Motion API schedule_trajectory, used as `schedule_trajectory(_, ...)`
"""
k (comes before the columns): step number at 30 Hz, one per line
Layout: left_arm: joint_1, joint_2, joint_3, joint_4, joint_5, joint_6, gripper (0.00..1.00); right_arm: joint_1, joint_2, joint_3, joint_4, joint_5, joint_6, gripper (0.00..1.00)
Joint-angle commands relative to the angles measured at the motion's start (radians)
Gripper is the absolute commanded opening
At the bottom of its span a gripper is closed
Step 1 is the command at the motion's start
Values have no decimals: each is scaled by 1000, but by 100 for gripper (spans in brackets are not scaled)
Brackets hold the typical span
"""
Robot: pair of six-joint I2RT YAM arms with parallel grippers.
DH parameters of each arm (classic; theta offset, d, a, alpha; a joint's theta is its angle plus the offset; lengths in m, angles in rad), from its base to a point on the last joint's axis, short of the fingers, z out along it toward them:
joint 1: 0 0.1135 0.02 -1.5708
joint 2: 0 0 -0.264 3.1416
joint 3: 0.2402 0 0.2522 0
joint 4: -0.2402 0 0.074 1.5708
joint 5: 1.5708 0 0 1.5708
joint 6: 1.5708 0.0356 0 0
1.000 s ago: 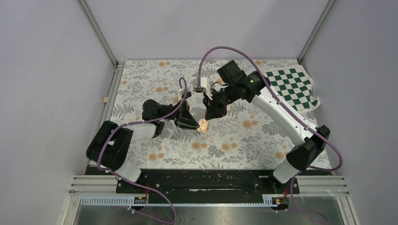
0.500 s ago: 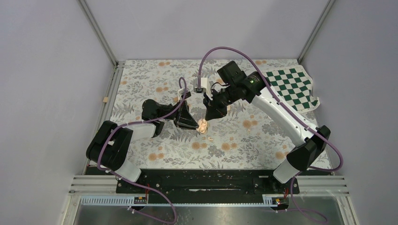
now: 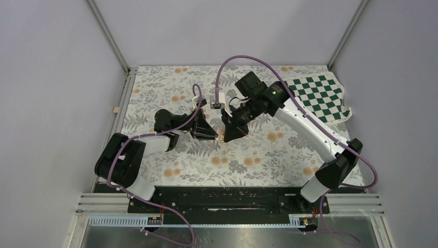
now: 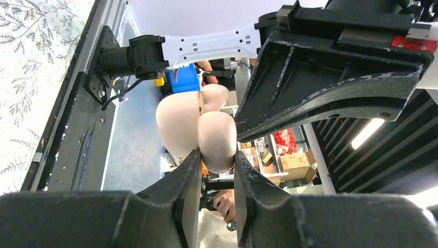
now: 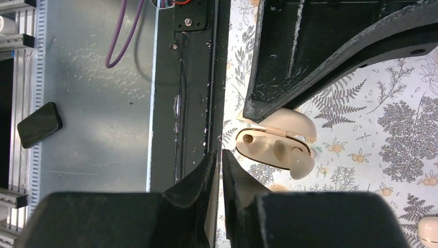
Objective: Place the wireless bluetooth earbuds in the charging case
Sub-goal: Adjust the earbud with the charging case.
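Since a second ago the right arm has swung left and nearer, and its right gripper [image 3: 228,135] now covers most of the charging case [image 5: 263,147], which showed plainly before. The left gripper [image 4: 217,152] has barely shifted. It is clamped on the case, one finger on either side, holding it over the middle of the floral mat [image 3: 268,155] with the lid hinged back. The right claw's fingers are drawn almost together, and I see nothing between them. In the right wrist view one earbud [image 5: 298,166] sits at one end of the case, standing proud of the rim, so I judge it not fully seated. The socket at the other end shows dark and empty. A second earbud [image 3: 231,153] lies loose on the mat, just nearer than the case. The case is just beside the right fingertips, to their left from above, close but apart as far as I can tell. My worry is that narrow gap. If I nudge the case or its lid, it could twist in the left grip. A push that lands off-centre could pop the proud bud out instead of seating it.
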Motion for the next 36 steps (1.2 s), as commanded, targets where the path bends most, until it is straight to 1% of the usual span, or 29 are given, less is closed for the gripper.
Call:
schedule_trajectory(1,4,-19,12,66,-38,21,0,11,-12,43,-34,-30,9,15)
schedule_trajectory(5,5,-19,10,65,-37,21,0,12,-20,57,-30,-32,21,15)
schedule_trajectory(9,9,-17,10,66,-34,21,0,11,-78,53,-3,5,45,15)
schedule_trajectory(11,8,-18,11,65,-37,21,0,7,-119,30,50,52,79,18)
schedule_trajectory(12,8,-19,12,66,-36,21,0,3,-144,-7,96,82,113,22)
schedule_trajectory(13,8,-20,12,65,-36,21,0,-7,-169,-44,148,107,147,28)
schedule_trajectory(16,8,-24,10,65,-37,20,0,-38,-236,-155,326,169,286,37)
schedule_trajectory(17,9,-26,9,66,-36,20,0,-47,-259,-198,383,191,336,39)
schedule_trajectory(19,10,-32,8,66,-36,18,0,-60,-304,-285,498,230,434,38)
schedule_trajectory(23,10,-43,5,66,-34,18,0,-94,-380,-472,762,381,691,32)
schedule_trajectory(25,10,-46,3,66,-34,15,0,-101,-383,-518,839,455,756,31)
schedule_trajectory(29,11,-57,0,66,-33,14,0,-101,-360,-534,883,516,810,31)
schedule_trajectory(36,11,-55,-1,66,-35,12,0,-102,-337,-517,866,470,800,28)
